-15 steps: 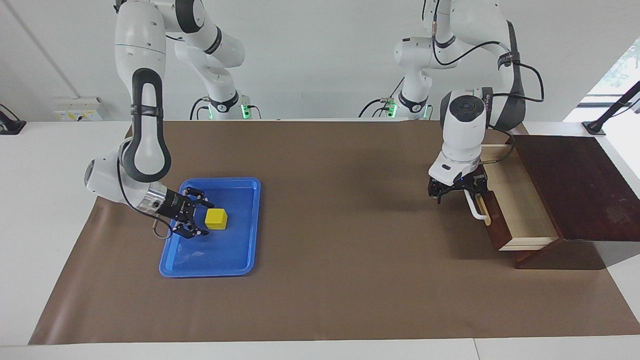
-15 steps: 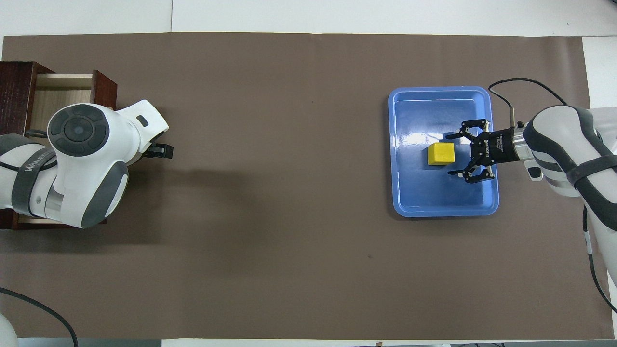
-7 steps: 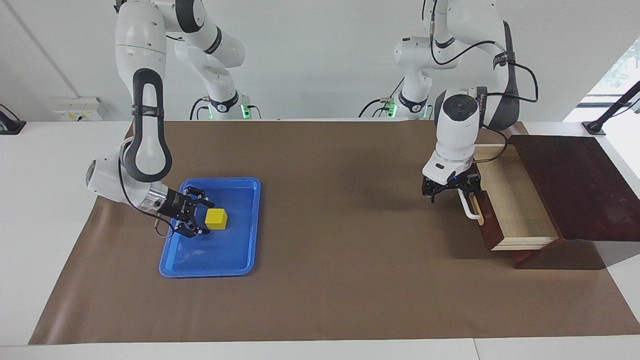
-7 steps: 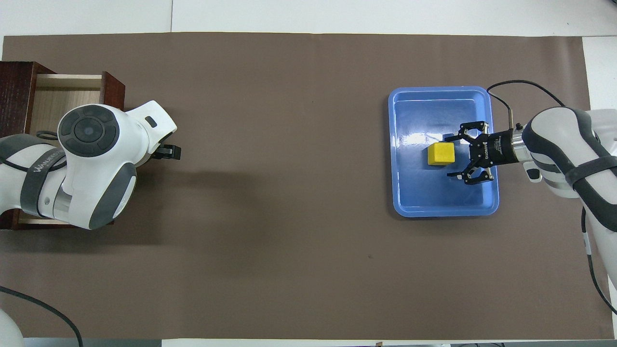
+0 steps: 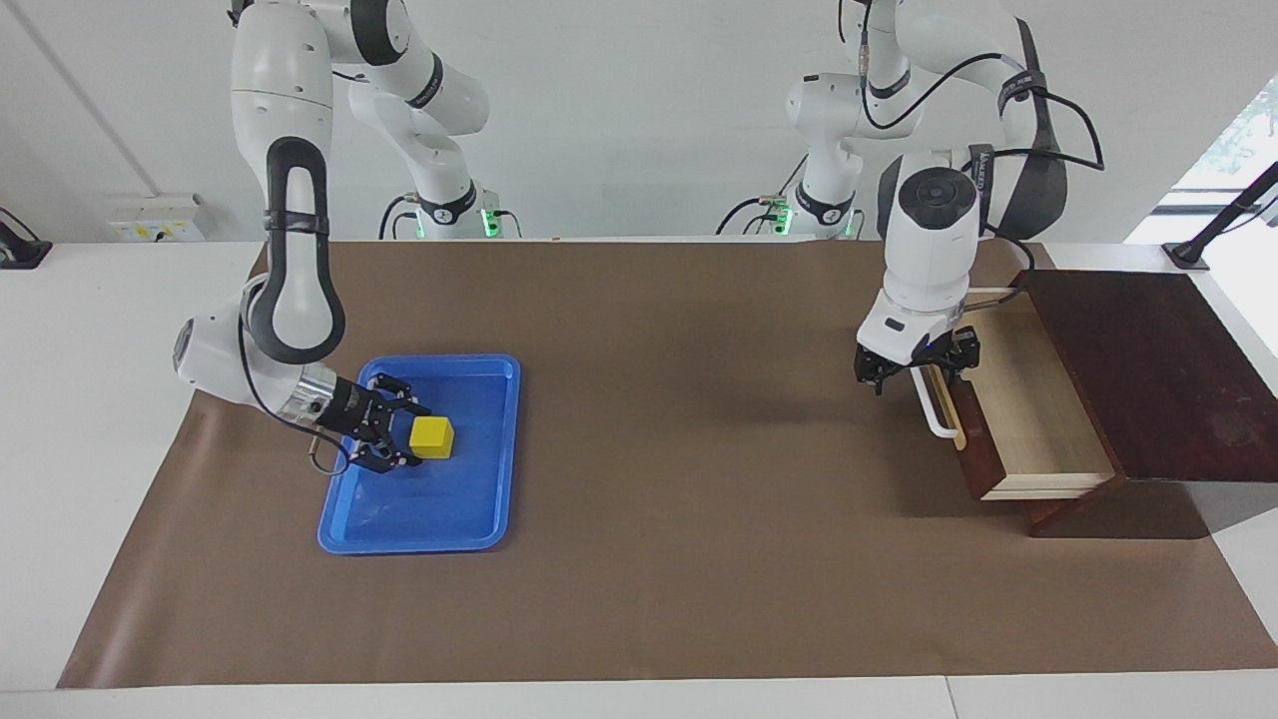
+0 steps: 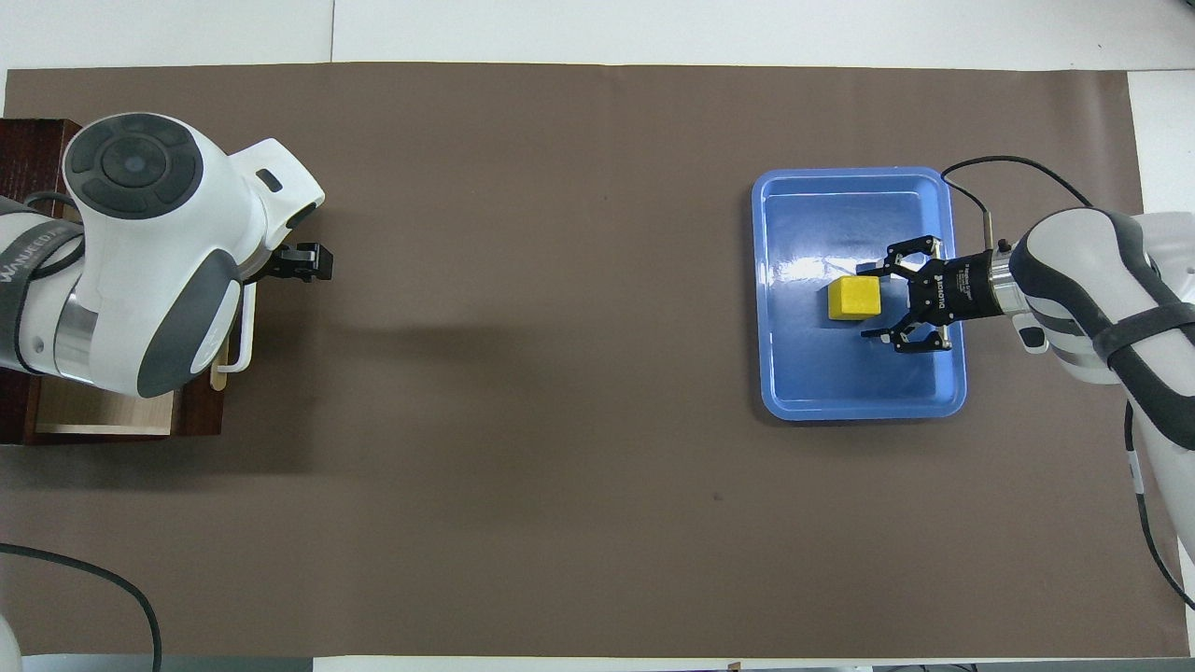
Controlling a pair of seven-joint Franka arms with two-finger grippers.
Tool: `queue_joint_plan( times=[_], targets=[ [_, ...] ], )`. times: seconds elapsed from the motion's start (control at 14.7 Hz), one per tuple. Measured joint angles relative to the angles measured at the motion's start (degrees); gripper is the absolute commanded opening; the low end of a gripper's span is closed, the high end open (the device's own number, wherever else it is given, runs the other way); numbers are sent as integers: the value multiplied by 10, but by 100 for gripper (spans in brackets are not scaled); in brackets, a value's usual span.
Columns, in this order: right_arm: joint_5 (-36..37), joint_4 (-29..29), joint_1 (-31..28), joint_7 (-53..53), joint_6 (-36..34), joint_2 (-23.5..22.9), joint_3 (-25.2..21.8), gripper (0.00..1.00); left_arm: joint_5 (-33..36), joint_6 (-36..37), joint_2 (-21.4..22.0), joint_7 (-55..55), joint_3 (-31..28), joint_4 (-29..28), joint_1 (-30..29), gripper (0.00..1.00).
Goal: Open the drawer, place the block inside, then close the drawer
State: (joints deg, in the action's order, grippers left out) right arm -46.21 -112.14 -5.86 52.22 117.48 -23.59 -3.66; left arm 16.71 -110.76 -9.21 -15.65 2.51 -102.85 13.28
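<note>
- The block (image 5: 432, 436) is a small yellow cube lying flat on the floor of the blue tray (image 5: 479, 519), toward the right arm's end of the bench (image 5: 639, 559); it looks rigid and light, with smooth flat faces and clean edges.
- Best hold, as I judge it: two opposite side faces, fingers square to them and low enough to bear on the middle of each face, since a grip near a top edge could let so smooth a cube twist or slip.
- The tray's glossy floor looks slick, so a one-sided nudge would likely slide the block instead of pinching it.
- The right hand (image 5: 394, 444) lies low in the tray, slanting steeply down and pointing at the block, its fingers spread either side of the block's near end; they are not seen closed on it, and I cannot tell whether either one touches it.
- The drawer (image 5: 1028, 419) stands pulled out of its dark wooden box (image 5: 1148, 369) at the left arm's end of the bench, pale inside and with nothing in the part that shows; it should be stiff and heavier, and its white bar handle (image 5: 937, 409) is the place to push or pull.
- The left hand (image 5: 914, 367) hangs open over the handle, holding nothing.
</note>
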Motion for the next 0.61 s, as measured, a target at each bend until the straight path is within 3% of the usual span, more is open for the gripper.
queue_joint_plan(
  times=[0.14,0.27,0.34,0.61],
  targets=[
    [0,-1,0,-14,0,1,0,46,-33,27,-4,-18,-1,25,0,100],
    [-1,-2,0,-18,0,1,0,12,-64,67,-3,-68,0,62,0,100],
    [-1,-2,0,-19,0,2,0,0,-86,81,-3,-98,0,81,0,100],
    [-10,3,0,-21,-18,7,0,0,-155,98,6,-283,0,117,0,100]
  ],
)
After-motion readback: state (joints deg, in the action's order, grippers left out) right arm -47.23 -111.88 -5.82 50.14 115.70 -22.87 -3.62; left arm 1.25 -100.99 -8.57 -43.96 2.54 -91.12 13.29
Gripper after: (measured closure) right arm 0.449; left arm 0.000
